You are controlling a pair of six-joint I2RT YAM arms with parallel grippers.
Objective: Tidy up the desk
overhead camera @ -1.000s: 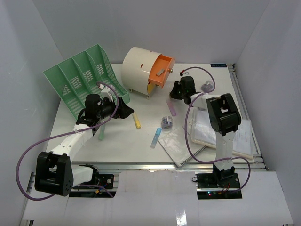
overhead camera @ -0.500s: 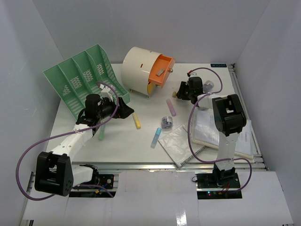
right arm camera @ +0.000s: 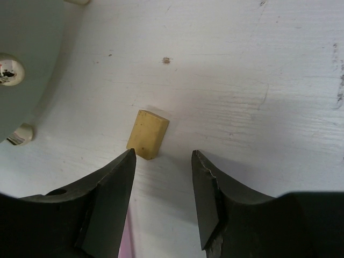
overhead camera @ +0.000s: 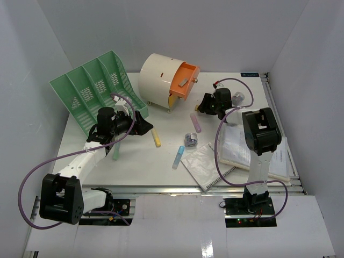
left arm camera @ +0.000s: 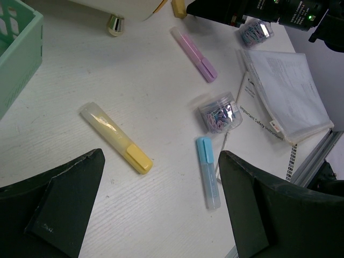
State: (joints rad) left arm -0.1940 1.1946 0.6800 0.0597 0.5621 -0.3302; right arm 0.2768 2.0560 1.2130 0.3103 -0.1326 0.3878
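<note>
The white desk point(overhead camera: 134, 161) holds scattered stationery. My right gripper point(right arm camera: 163, 156) hovers low over it by the cream drum, open, with nothing between the jaws. A small yellow eraser block point(right arm camera: 148, 134) lies just ahead of its left fingertip. In the top view this gripper point(overhead camera: 204, 105) is right of the drum's orange face. My left gripper point(left arm camera: 161, 155) is wide open above the desk, near the green rack point(overhead camera: 91, 91). Under it lie a yellow highlighter point(left arm camera: 115, 138) and a blue highlighter point(left arm camera: 207, 172).
The cream drum drawer unit point(overhead camera: 161, 79) stands at the back centre. A pink highlighter point(overhead camera: 195, 122) and a jar of paper clips point(overhead camera: 191, 138) lie mid-desk. A second jar point(overhead camera: 237, 98) sits at the back right. A notebook and papers point(overhead camera: 231, 148) cover the near right.
My right gripper's jaws have spread apart and its wrist has shifted a little to the right. The left arm has not moved.
</note>
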